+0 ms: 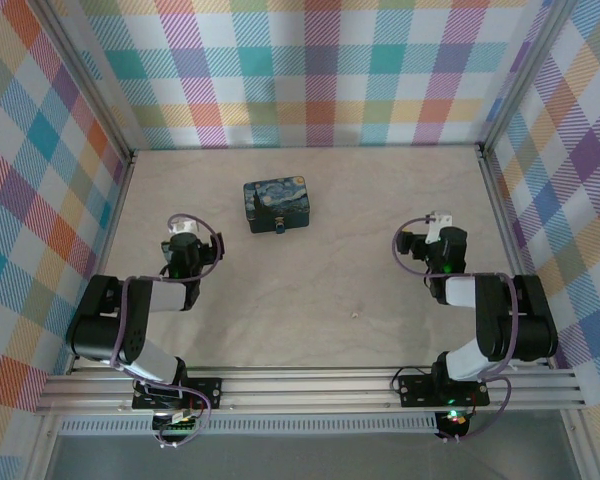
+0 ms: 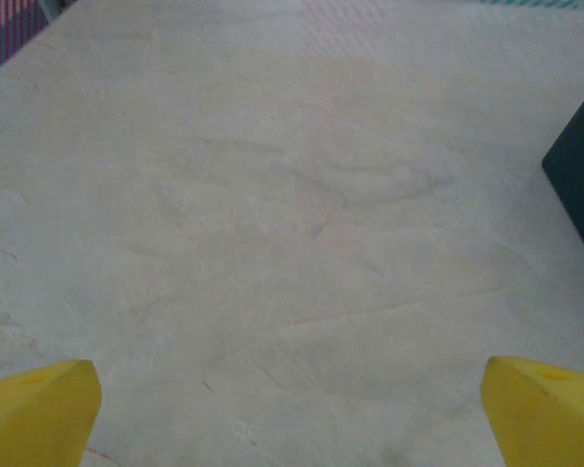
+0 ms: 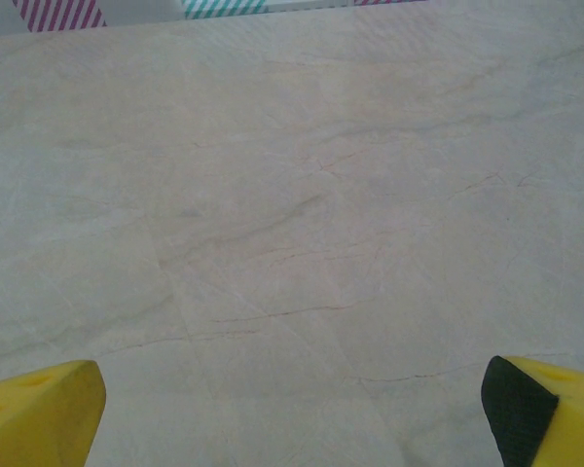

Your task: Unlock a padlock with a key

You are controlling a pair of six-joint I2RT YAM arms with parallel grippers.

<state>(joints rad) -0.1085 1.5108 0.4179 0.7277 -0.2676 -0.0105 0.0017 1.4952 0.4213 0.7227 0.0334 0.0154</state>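
A tiny blue padlock (image 1: 279, 228) hangs at the near side of a dark-blue painted tin (image 1: 277, 204) at the back middle of the table. A tiny pale speck (image 1: 355, 315) lies on the table between the arms, too small to tell whether it is the key. My left gripper (image 1: 185, 238) hovers to the near left of the tin, open, with its yellow fingers (image 2: 39, 409) wide apart over bare table. The tin's dark corner (image 2: 579, 170) shows at the right edge of the left wrist view. My right gripper (image 1: 432, 238) is far to the right, open, with nothing between its fingers (image 3: 39, 409).
Plaid walls (image 1: 310, 70) close the table in at the back and on both sides. The pale marbled tabletop (image 1: 310, 290) lies between the two arms. An aluminium rail (image 1: 310, 385) carries both arm bases along the near edge.
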